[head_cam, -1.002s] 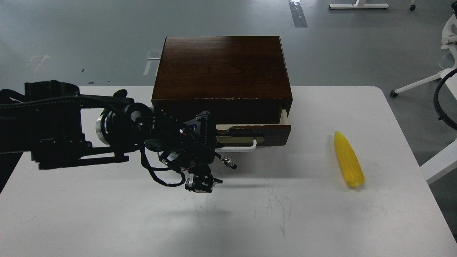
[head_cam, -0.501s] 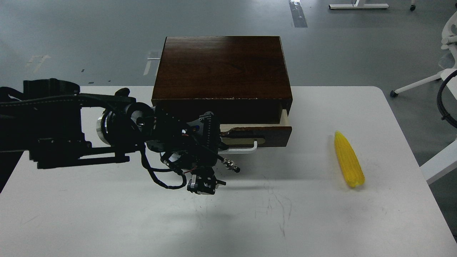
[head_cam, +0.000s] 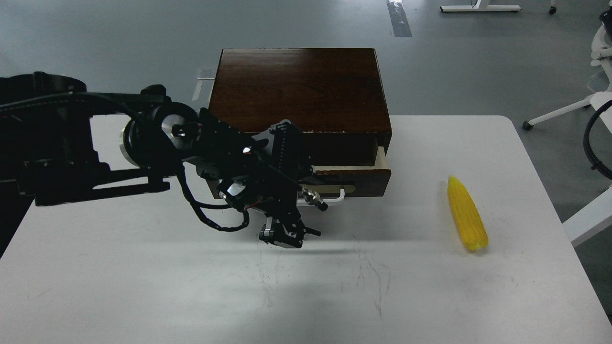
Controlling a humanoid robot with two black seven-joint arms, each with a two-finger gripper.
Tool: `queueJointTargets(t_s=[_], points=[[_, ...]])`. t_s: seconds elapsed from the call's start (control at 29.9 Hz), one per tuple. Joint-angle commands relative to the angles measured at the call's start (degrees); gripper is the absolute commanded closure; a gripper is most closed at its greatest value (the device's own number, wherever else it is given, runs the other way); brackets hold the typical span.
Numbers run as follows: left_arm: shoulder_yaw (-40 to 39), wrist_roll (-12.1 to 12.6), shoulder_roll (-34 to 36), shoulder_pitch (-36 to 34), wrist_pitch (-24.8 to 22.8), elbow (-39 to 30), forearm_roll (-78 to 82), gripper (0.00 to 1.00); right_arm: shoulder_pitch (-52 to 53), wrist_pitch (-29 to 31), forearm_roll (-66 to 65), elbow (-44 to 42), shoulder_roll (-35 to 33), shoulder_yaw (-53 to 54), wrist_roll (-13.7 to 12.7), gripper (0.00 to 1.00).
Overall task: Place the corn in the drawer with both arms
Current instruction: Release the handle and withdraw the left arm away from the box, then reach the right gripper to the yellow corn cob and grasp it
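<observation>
One arm, the left, reaches across in front of the drawer, wrist bent downward; its gripper is too dark to read.

Left arm before drawer front

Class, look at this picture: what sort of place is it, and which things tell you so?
Probably a robotics lab or workshop: a bare grey floor with tape marks, a plain white table, and a black robot arm over it.
</observation>
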Motion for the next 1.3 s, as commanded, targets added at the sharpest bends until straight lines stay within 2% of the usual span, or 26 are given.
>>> queueJointTargets(t_s=[0.0,0.1,0.27,0.4,0.53,0.6,0.67,0.8,0.9,1.07,1.1,1.14,1.27], points=[[-4.17,0.05,1.63,0.05,0.0,5.0,-16.56,0.02,4.26,0.0,-0.81,-0.2,-2.57,-9.49,0.14,0.0],[-5.67,-0.21,3.56,0.23,0.0,7.02,-27.81,0.02,6.02,0.0,-4.13,0.85,-5.39,-15.11,0.23,0.0],[-9.54,-0.65,5.51,1.72,0.0,15.46,-55.59,0.02,9.28,0.0,-18.36,5.77,-8.21,-20.85,0.32,0.0],[-11.22,-0.74,5.68,3.48,0.0,23.8,-81.77,0.02,9.02,0.0,-35.13,16.12,-12.86,-22.69,0.32,0.0],[-11.39,-0.74,5.77,6.2,0.0,29.35,-94.99,0.02,8.76,0.0,-46.58,25.54,-16.64,-25.33,0.23,0.0],[-13.31,-0.74,5.68,8.65,0.0,35.39,-104.2,0.02,8.58,0.0,-56.48,31.68,-18.4,-27.96,-0.03,0.0],[-16.12,-0.57,5.42,10.94,0.0,39.44,-110.88,0.02,8.06,-1.35,-61.51,33.63,-18.67,-30.5,-0.03,0.0],[-22.27,-0.3,5.51,16.03,0.0,40.88,-120.39,0.02,4.46,-7.77,-66.01,34.61,-17.27,-35.95,-0.56,0.0],[-25.01,-0.3,5.6,17.98,0.67,40.26,-121.56,0.02,3.31,-8.75,-71.72,34.52,-14.64,-38.6,-0.65,0.0],[-25.45,-0.21,7.7,18.33,0.58,40.52,-121.65,0.02,2.43,-12.08,-83.24,34.43,-10.86,-40.8,-0.91,0.0],[-25.45,-0.21,7.97,18.25,0.58,40.43,-121.65,0.02,2.17,-12.44,-83.43,34.35,-10.42,-41.24,-0.91,0.01],[-25.54,-0.21,8.23,18.25,0.49,40.43,-121.65,0.02,1.73,-12.96,-83.43,33.82,-9.37,-41.94,-0.91,0.06],[-25.63,-0.21,8.67,18.25,0.32,40.43,-121.47,0.02,1.29,-13.32,-83.43,32.76,-7.69,-43.79,-0.91,0.09]])
